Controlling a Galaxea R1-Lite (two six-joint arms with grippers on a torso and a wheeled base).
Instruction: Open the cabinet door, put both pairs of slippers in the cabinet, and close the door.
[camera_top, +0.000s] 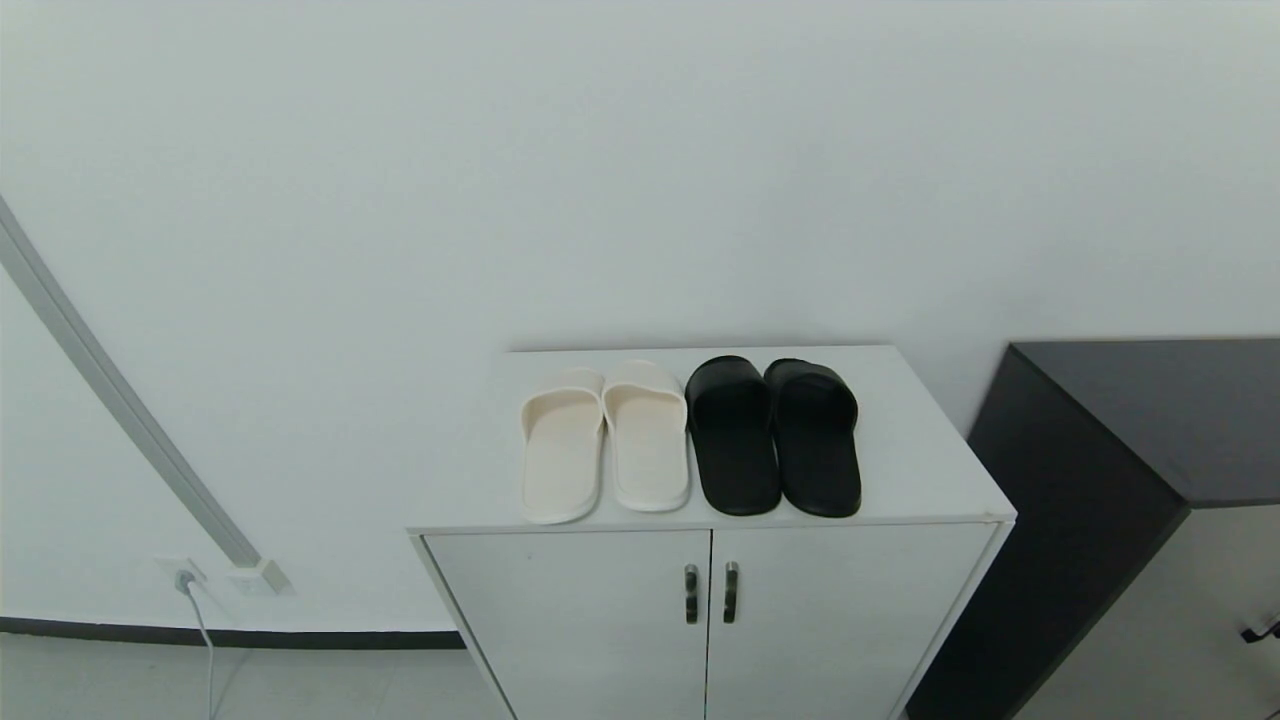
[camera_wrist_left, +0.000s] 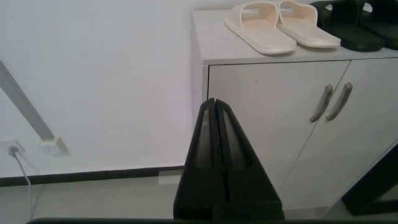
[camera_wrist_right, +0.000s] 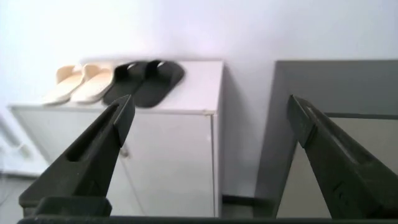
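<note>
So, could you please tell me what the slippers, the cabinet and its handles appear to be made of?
Cream slippers: likely moulded foam or rubber, matte; each looks like one seamless piece.
Black slippers: probably the same, smooth with a faint sheen on the straps.
Cabinet: probably laminated board, flat matte white with crisp edges.
Handles: seemingly metal, grey with bright glints.

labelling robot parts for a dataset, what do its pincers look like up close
The left pincer and the right pincer look alike: matt black, each with two long, flat fingers that widen at the base and taper to narrow tips. No cables, markings or coloured parts are visible on either.
</note>
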